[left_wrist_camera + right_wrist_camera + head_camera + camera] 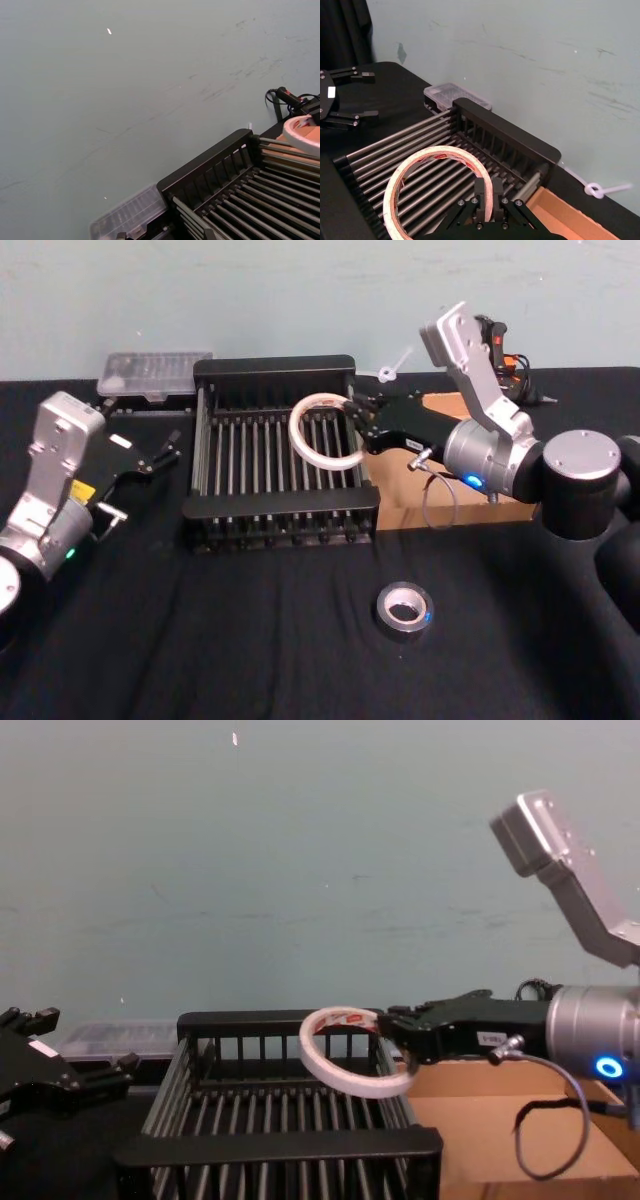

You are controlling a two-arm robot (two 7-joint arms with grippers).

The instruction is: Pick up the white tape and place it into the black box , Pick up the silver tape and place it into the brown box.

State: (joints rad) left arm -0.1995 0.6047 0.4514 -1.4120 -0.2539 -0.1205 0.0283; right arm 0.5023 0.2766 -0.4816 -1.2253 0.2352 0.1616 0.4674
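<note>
White tape (323, 432), a wide flat ring with reddish print on its inner core (unreadable), hangs tilted above the slatted floor of the black box (280, 508). From left to right: my left gripper (150, 455) rests spread beside that crate; my right gripper (352, 423) is clenched on the ring's rim; the brown box (440, 512) sits behind it. Silver tape (404, 610) lies flat on the table (250, 640).

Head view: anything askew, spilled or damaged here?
Nothing stands out. The right gripper holds the white tape above the black box; the silver tape lies flat on the table in front, and the left gripper waits open beside the box.
</note>
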